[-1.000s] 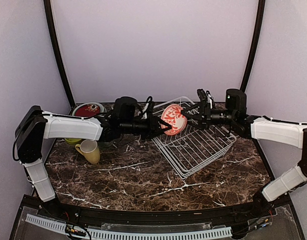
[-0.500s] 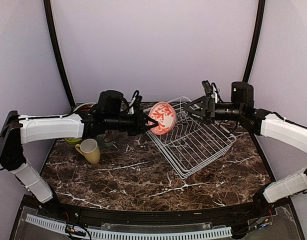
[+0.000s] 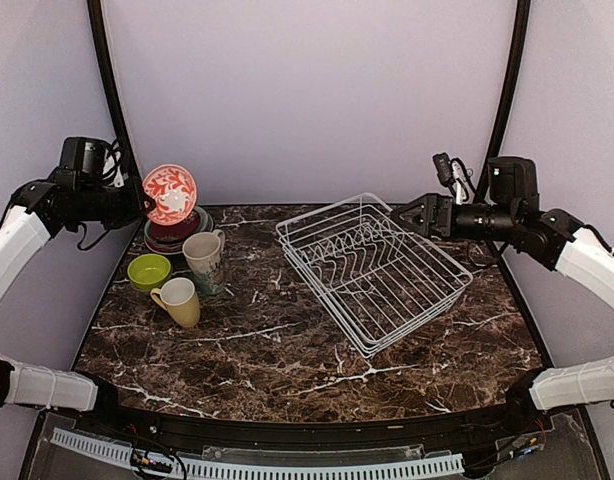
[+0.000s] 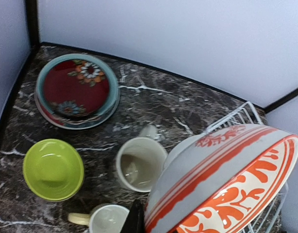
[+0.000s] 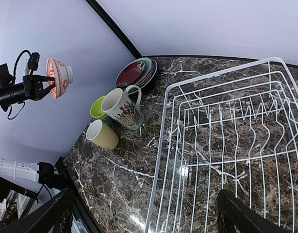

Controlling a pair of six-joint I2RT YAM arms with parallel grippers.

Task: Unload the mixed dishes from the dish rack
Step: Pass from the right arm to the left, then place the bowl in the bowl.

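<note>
The white wire dish rack [image 3: 321, 292] lies slantwise on the marble table with no dish in it; its tines and rim [image 5: 159, 160] fill the right wrist view. My left gripper [image 3: 144, 204] is shut on the rim of a red-patterned bowl [image 3: 170, 193], held tilted in the air over the stacked plates [image 3: 173, 236] at the back left. That bowl [image 4: 226, 184] fills the lower right of the left wrist view, beside one dark finger [image 4: 135, 218]. My right gripper [image 3: 427, 215] hangs open above the rack's far right corner, nothing between its fingers [image 5: 52, 213].
Left of the rack stand a lime bowl [image 3: 149, 271], a cream patterned mug [image 3: 204, 260] and a yellow mug [image 3: 180, 301]. The red plate with a teal rim [image 4: 76, 90] tops the stack. Walls close the back and sides.
My left arm has swung far left, carrying the bowl from the rack to above the plate stack. The right gripper has pulled back to the right and opened wide.
</note>
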